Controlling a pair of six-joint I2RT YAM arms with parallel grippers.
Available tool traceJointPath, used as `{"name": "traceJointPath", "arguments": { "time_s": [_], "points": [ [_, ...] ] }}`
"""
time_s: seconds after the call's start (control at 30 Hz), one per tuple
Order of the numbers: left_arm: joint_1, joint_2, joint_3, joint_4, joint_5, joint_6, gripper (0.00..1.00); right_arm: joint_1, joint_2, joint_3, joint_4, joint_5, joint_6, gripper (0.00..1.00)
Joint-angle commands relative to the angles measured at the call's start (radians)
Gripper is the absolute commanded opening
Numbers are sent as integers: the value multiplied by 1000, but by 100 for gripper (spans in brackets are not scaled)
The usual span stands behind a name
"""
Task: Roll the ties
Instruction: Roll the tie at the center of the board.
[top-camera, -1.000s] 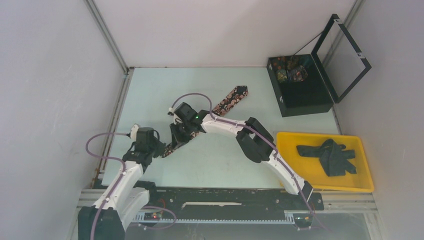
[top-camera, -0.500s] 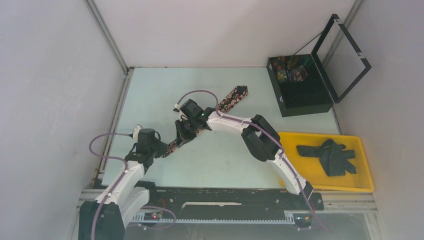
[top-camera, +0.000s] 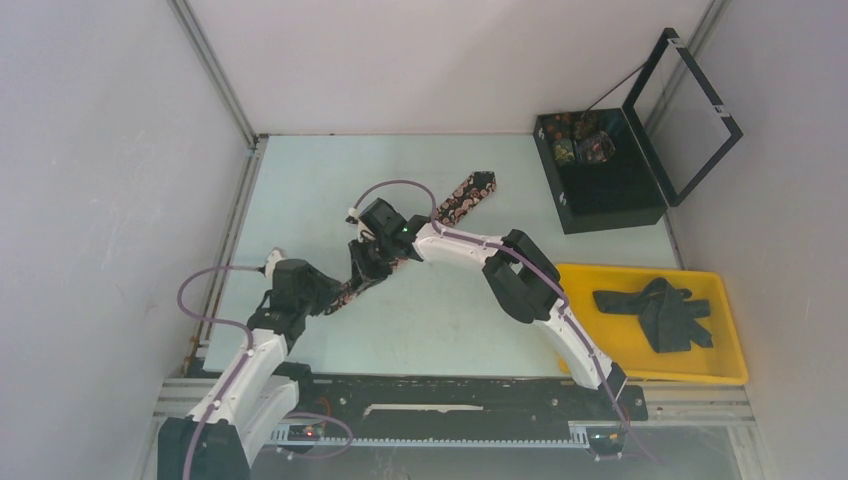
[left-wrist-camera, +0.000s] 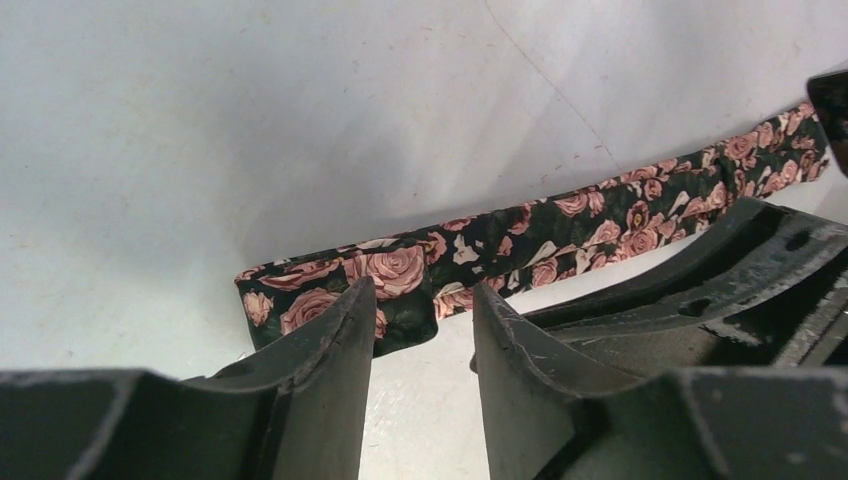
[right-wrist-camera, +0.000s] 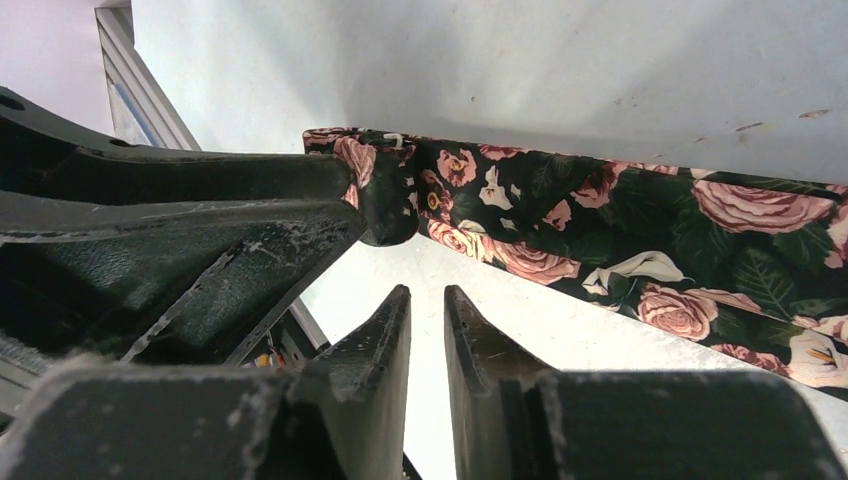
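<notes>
The rose-patterned tie (top-camera: 425, 228) lies nearly flat on the counter (top-camera: 300, 190), seemingly barely rolled. The left pincer (left-wrist-camera: 420, 330) is spread at its narrow end; the right pincer (right-wrist-camera: 427, 330), nearly pressed together, holds nothing.

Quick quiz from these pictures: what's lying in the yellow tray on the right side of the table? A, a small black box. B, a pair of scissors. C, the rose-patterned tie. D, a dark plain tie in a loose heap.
D: the top view shows a dark plain tie heaped in the yellow tray, while the rose-patterned tie lies stretched on the table between the arms.
</notes>
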Motion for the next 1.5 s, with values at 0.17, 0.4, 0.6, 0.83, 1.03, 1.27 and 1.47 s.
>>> {"name": "traceJointPath", "arguments": {
  "time_s": [0.17,0.4,0.6,0.83,1.03,1.27,1.47],
  "points": [
    [-3,-91,9,-49,-7,23,48,4,-57,85,-5,4,-12,29],
    [-2,-189,36,-165,-69,29,57,14,1,191,-64,13,-26,38],
    [-1,-300,57,-324,-191,-17,60,27,71,316,-125,22,-42,39],
    [-1,-399,40,-417,-268,-94,53,43,125,400,-154,17,-51,33],
    [-1,-396,36,-439,-294,-118,50,50,149,416,-152,3,-51,24],
    [0,-377,22,-427,-285,-112,46,59,173,414,-140,-10,-48,21],
    [0,-365,10,-397,-264,-94,46,53,190,404,-134,-11,-52,18]
  ]
}}
